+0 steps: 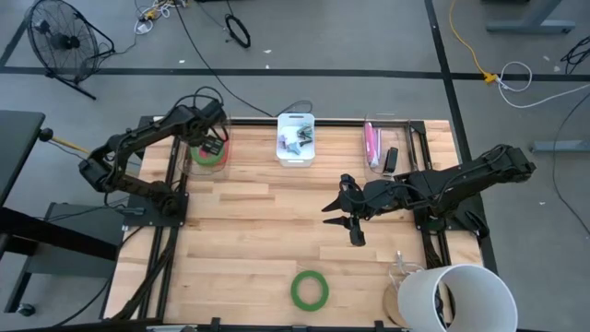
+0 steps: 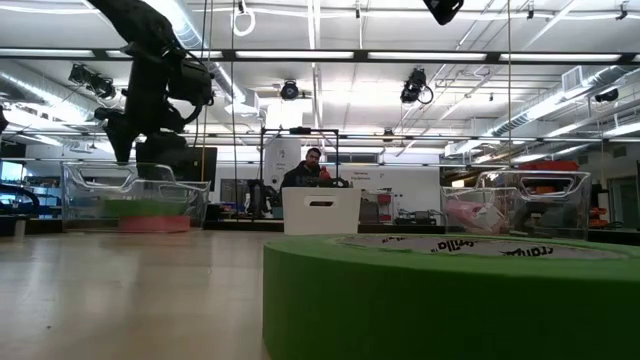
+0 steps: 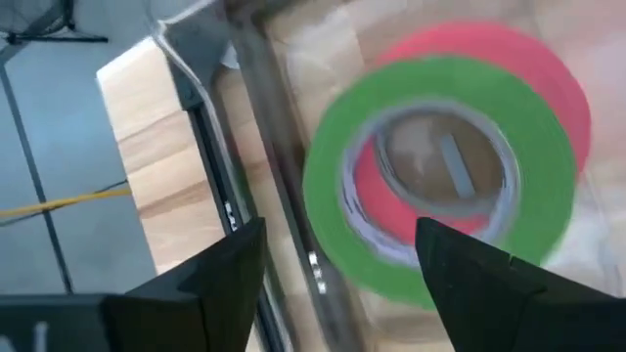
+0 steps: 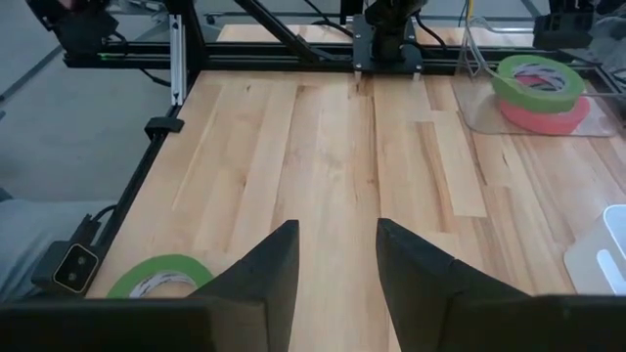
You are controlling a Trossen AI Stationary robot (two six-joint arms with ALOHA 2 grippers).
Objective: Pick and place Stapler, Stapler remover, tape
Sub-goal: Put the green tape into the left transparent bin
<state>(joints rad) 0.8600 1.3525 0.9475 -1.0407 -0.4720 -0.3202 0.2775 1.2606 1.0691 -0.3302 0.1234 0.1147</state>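
A green tape roll (image 3: 440,166) lies flat on a red-pink tape roll (image 3: 548,68) inside a clear bin (image 1: 205,164) at the table's far left. My left gripper (image 3: 337,284) hangs open just above them, its fingers apart and clear of both rolls. A second green tape roll (image 1: 309,290) lies flat on the table near the front edge. Over the middle of the table my right gripper (image 1: 343,221) stands open with nothing between its fingers. A pink stapler (image 1: 371,146) lies in a clear bin at the far right. Staple removers (image 1: 297,138) lie in a white bin.
The white bin (image 1: 296,138) stands at the far middle and the clear bin with the stapler (image 2: 520,205) at the far right. A white bucket (image 1: 456,297) sits at the near right corner. Bare wood lies between the bins and the near green roll.
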